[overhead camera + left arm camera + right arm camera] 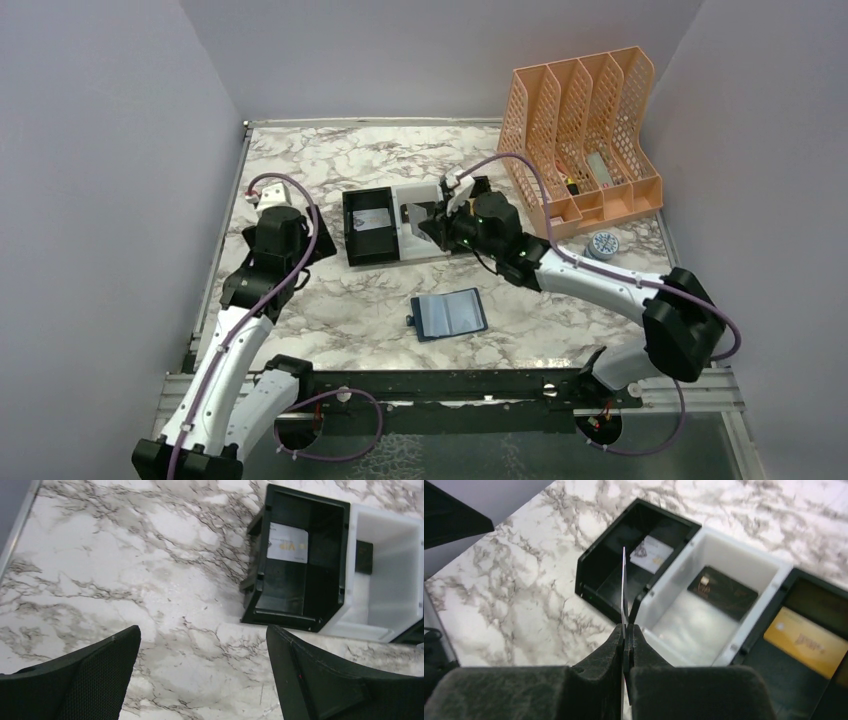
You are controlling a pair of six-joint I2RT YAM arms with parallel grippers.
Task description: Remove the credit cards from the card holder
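Right gripper point(625, 630) pinched on thin card point(623, 587), edge-on, colour unclear, above tray point(679, 622). Left gripper point(202, 640) wide, left of tray. Card holder point(449, 314) lies open, near centre, well apart from tray.

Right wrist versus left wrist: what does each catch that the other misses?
Right wrist only: a gold card in the right black compartment of the tray, and a thin card pinched edge-on in the right gripper. Left wrist only: a close view of the open left gripper. Both: the silver-grey card in the left black compartment, the dark card in the white one.
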